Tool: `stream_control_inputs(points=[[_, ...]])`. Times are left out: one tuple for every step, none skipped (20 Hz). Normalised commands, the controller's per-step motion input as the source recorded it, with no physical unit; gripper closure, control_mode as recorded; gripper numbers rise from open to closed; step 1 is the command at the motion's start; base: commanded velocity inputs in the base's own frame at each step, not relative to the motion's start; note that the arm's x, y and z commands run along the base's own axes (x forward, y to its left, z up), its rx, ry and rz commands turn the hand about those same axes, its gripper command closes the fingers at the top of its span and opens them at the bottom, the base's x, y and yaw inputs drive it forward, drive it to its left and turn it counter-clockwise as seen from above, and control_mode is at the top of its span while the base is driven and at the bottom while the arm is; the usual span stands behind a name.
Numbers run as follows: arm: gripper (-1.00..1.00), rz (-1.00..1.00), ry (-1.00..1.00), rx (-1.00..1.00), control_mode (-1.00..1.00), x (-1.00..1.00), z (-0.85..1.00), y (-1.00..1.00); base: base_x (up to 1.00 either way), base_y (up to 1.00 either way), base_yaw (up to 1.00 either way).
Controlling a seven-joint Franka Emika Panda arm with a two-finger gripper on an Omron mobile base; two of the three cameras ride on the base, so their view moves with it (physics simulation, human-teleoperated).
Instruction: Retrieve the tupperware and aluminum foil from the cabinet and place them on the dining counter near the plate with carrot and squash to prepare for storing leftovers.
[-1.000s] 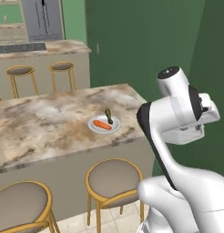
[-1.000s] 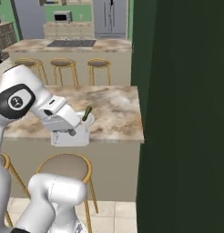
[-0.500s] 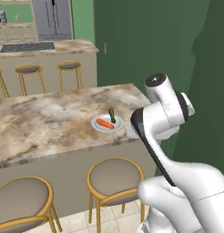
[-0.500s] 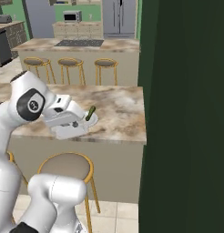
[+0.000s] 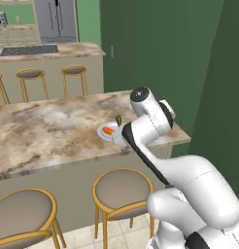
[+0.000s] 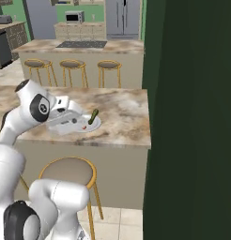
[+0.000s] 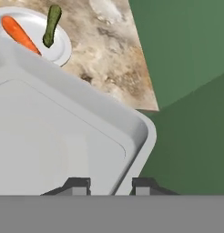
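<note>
Gripper (image 7: 111, 184) clamps one tupperware (image 7: 63, 136) above one plate (image 7: 59, 50) bearing one carrot (image 7: 20, 34), one squash (image 7: 51, 25)

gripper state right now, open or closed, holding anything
Gripper: closed on the tupperware, carried over the counter next to the plate.

So the arm (image 6: 35, 105) reached over the near counter (image 6: 122, 117) with a flat grey tupperware (image 6: 65, 124) held out just beside the white plate (image 6: 91, 125). A green squash (image 6: 93, 116) lay tilted on the plate with a bit of orange carrot (image 6: 84, 127) peeking out. A stool (image 6: 68, 172) stood under the counter, and three more stools (image 6: 73, 63) lined the far counter (image 6: 80, 45). A microwave (image 6: 75, 17) and fridge (image 6: 123, 18) sat at the back, and a dark green wall (image 6: 192, 117) filled the right
</note>
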Motion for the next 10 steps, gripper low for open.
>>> stream_control_inputs(points=[[1.0,0.0,0.0,-0.07,-1.0,0.79,-0.19,0.8,0.0,0.0,0.0],[1.0,0.0,0.0,-0.07,-1.0,0.71,-0.16,0.79,0.0,0.0,0.0],[1.0,0.0,0.0,-0.06,-1.0,0.7,-0.13,0.78,0.0,0.0,0.0],[1.0,0.0,0.0,-0.06,-1.0,0.64,-0.11,0.78,0.0,0.0,0.0],[1.0,0.0,0.0,-0.06,-1.0,0.61,-0.12,0.77,0.0,0.0,0.0],[1.0,0.0,0.0,-0.04,-1.0,0.6,-0.09,0.72,0.0,0.0,0.0],[1.0,0.0,0.0,-0.03,-1.0,0.58,-0.08,0.69,0.0,0.0,0.0],[1.0,0.0,0.0,-0.03,-1.0,0.56,-0.09,0.7,0.0,0.0,0.0],[1.0,0.0,0.0,-0.02,-1.0,0.56,-0.09,0.68,0.0,0.0,0.0],[1.0,0.0,0.0,-0.01,-1.0,0.56,-0.1,0.65,0.0,0.0,0.0]])
